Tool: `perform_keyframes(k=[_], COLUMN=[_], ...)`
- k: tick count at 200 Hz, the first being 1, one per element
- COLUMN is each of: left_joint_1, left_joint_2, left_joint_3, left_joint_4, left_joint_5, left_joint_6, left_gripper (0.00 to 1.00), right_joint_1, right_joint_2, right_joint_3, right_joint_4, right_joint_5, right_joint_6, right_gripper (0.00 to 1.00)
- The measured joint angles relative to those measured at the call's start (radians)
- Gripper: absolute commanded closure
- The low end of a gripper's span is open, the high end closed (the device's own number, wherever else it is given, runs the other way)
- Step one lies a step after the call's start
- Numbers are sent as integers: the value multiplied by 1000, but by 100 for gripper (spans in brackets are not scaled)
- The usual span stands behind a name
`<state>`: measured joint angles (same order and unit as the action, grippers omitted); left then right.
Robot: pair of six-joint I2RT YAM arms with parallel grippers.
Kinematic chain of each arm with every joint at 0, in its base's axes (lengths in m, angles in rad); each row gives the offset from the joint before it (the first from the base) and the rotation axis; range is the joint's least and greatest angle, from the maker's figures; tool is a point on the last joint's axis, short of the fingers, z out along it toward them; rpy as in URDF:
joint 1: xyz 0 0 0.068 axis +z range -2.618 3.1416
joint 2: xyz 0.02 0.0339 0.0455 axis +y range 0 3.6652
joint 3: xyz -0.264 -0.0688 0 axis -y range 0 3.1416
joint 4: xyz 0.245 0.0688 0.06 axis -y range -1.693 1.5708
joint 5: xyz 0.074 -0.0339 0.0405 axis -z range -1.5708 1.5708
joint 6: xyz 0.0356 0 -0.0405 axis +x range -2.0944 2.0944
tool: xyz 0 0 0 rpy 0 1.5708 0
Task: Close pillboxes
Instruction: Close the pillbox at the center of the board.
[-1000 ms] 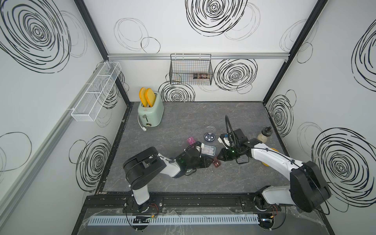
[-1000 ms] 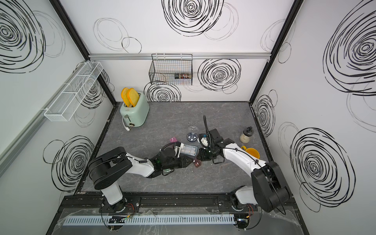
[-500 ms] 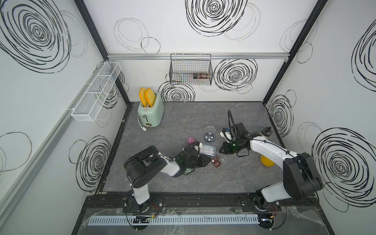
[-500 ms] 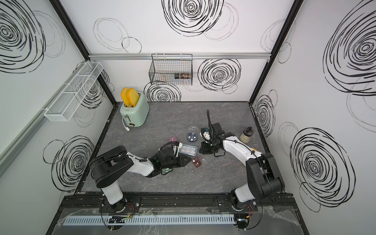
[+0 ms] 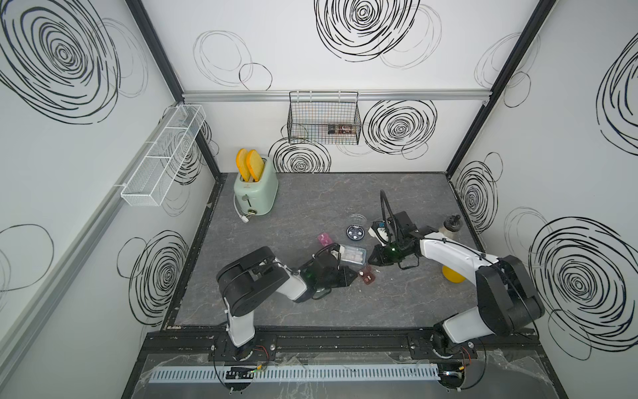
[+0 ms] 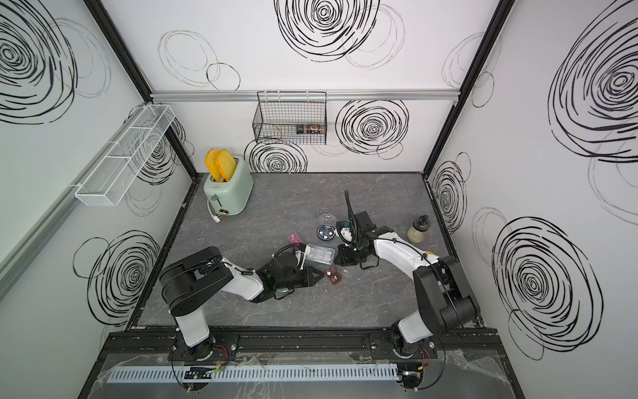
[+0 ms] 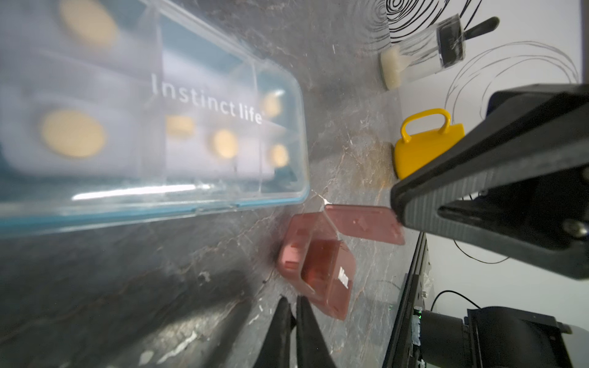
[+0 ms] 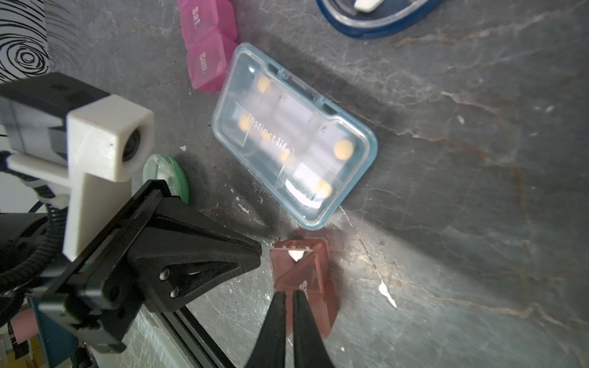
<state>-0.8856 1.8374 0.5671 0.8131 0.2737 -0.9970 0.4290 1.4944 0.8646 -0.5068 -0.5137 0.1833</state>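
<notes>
You had the blue-grey pillbox point(image 8: 293, 149) under a clear, glossy plastic lid that caught a bright glare. The small brown pillbox point(image 8: 302, 267) and the pink pillbox point(image 8: 207, 47) looked like smooth, translucent plastic. The tabletop point(image 8: 462, 207) was matt grey, marbled like stone and flecked with white scuffs. The yellow mug point(image 7: 420, 146) looked smooth and glossy.

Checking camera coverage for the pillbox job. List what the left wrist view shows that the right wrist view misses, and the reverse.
Only left wrist: the yellow mug and a clear jar with a black lid. Only right wrist: the pink pillbox, the green round pillbox and the dark round pillbox's rim. Both: the blue-grey pillbox and the small brown pillbox, its lid open.
</notes>
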Motion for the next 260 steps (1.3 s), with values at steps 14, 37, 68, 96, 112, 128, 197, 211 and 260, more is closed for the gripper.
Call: perform_keyframes(k=[14,37,68,96,112,128,197,211,260], left_joint_1=[-2,-8,-11,-11,-11,-11,-11,-11,-11], left_joint_2=[6,16,26,27,27,27,27,27,27], left_joint_3=[0,7,18,19,21,24,28,28,27], left_joint_4=[0,-1,0,0,0,0,2,2,5], left_joint_5=[0,0,0,0,0,0,-1,-1,-1], left_joint_6=[0,-1,-2,-2,-2,-2,-4,-6,-8], left_gripper=[88,88,88,88,88,88,89,89,89], right_joint_1=[5,10,19,29,34,38,47,48,54], right_joint_2=[0,0,0,0,0,0,16,29,40], right_joint_3=[-4,-12,-23,-40,-48,-54,-74,-79,-90], right_joint_4=[3,8,21,29,34,42,76,83,101], right_joint_5=[-1,-3,-8,-16,-21,-23,-24,-24,-24], right_joint_6=[0,7,17,23,29,34,42,42,48], right_gripper=[89,90,90,90,90,90,90,90,90])
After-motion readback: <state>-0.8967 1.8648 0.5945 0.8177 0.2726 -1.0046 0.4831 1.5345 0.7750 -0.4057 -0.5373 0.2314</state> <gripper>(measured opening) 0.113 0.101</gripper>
